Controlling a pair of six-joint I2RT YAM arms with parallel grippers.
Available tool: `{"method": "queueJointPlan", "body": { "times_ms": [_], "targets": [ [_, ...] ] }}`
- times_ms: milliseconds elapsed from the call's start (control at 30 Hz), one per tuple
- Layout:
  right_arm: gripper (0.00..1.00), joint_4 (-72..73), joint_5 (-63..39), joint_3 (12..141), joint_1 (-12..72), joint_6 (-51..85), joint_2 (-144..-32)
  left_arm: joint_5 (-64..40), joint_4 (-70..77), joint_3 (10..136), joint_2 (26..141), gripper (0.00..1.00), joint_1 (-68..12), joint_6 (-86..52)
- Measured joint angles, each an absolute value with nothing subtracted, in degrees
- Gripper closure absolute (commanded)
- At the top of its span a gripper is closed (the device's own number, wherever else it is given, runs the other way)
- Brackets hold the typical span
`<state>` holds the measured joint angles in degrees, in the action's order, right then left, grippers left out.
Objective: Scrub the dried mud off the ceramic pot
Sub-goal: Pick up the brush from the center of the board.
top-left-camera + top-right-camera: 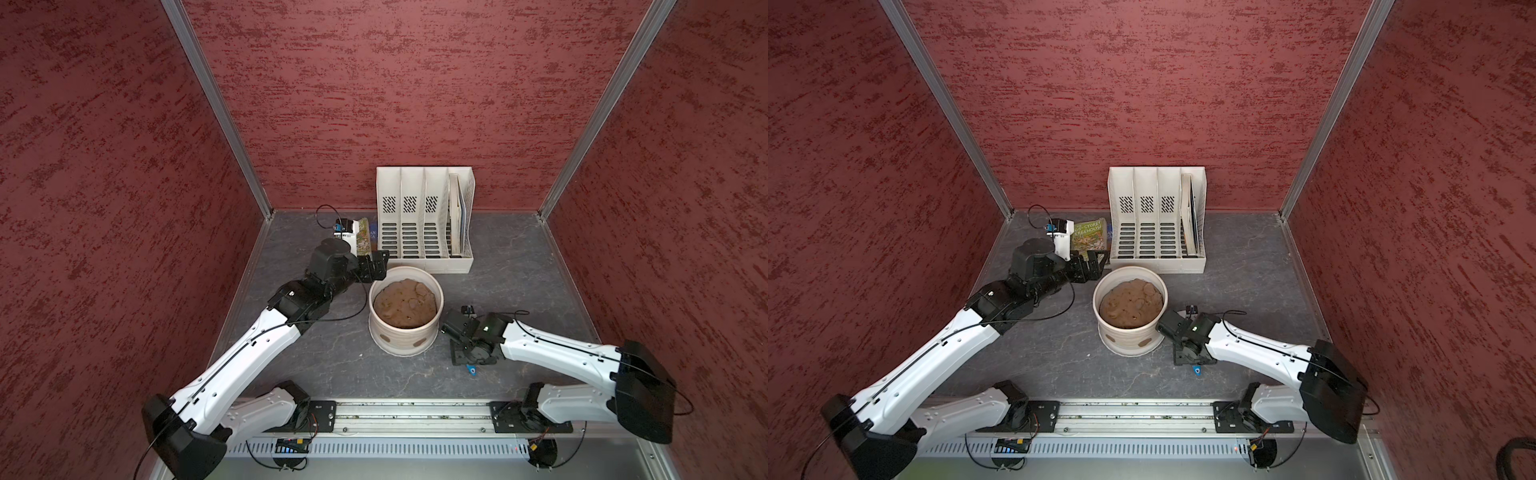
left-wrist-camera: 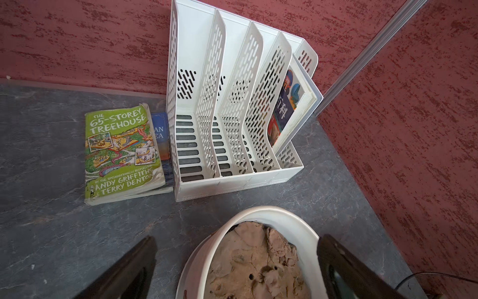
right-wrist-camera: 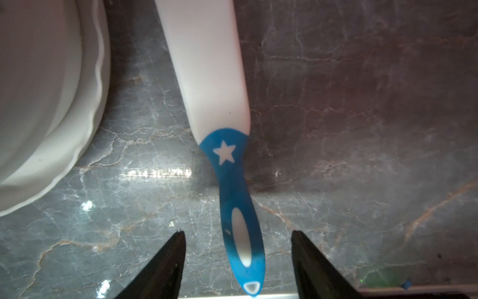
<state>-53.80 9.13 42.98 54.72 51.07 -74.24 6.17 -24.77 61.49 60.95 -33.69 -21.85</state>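
The cream ceramic pot (image 1: 404, 337) (image 1: 1128, 338) stands mid-table, filled with lumpy brown soil (image 1: 405, 305). Two brown patches of dried mud (image 1: 420, 343) (image 1: 1145, 342) show on its near wall. My left gripper (image 1: 376, 266) (image 2: 238, 238) hangs open over the pot's far-left rim (image 2: 284, 217), one finger outside the pot and one over it. Pointing down at the table right of the pot (image 3: 38, 103), my right gripper (image 1: 465, 360) (image 3: 238, 233) is open. Its fingers (image 3: 176, 248) flank the blue handle of a white brush (image 3: 207, 64) (image 1: 471, 370) with gaps on both sides.
A white slotted file rack (image 1: 424, 224) (image 2: 232, 103) stands behind the pot with a book in its rightmost slot. A green paperback (image 2: 121, 155) (image 1: 1088, 235) lies on a blue book left of the rack. Red walls enclose three sides.
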Motion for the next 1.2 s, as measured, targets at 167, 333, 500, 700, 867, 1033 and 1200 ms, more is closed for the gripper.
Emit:
{"method": "queueJointPlan", "body": {
  "times_ms": [167, 333, 500, 700, 867, 1033, 1200],
  "targets": [
    [0.46, -51.6, 9.2, 40.7, 54.7, 51.9, -75.6, 6.2, -23.6, 59.4, 58.5, 0.00, -31.8, -23.3],
    [0.55, -50.9, 9.5, 40.2, 54.7, 52.6, -77.7, 5.1, -23.1, 57.7, 57.8, 0.00, -29.9, -24.9],
    [0.71, -50.9, 10.1, 39.9, 54.8, 53.6, -77.5, 4.3, -22.8, 57.5, 57.8, 0.00, -29.5, -25.3],
    [0.95, -52.7, 12.1, 39.9, 54.8, 54.7, -76.2, 4.0, -22.7, 57.3, 58.1, 0.00, -29.4, -26.0],
    [1.00, -55.0, 14.1, 39.9, 54.8, 55.5, -74.2, 3.0, -22.7, 57.3, 58.1, 0.00, -29.3, -26.3],
    [1.00, -62.0, 18.8, 43.9, 54.8, 57.2, -67.4, -0.3, -21.8, 57.4, 58.3, 0.00, -28.9, -26.7],
    [1.00, -61.6, 22.9, 55.4, 54.8, 52.4, -56.9, -9.6, -17.0, 58.1, 58.2, 0.00, -27.8, -28.2]
  ]
}}
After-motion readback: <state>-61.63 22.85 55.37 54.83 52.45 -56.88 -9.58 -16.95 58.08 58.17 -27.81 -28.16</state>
